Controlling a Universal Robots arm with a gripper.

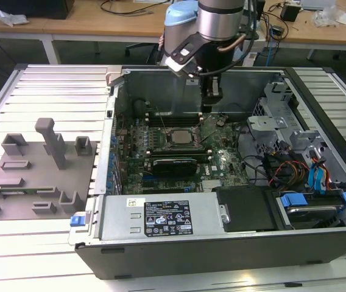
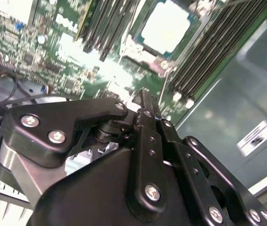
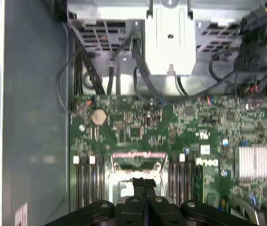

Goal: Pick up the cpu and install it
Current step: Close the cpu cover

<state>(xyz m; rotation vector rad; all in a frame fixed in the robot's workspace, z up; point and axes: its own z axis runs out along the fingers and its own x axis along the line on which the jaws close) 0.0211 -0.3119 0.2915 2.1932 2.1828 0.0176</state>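
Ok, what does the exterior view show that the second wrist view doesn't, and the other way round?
The exterior view takes in the grey tray beside the open computer case, and the arm over that case. The second wrist view gives the gripper from close behind, with its black linkage and screws. Both show the gripper, shut, above the green motherboard, and the cpu sitting flat on that board.

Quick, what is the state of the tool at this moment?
Tool: closed, its fingers pressed together with nothing between them; the cpu lies apart from it.
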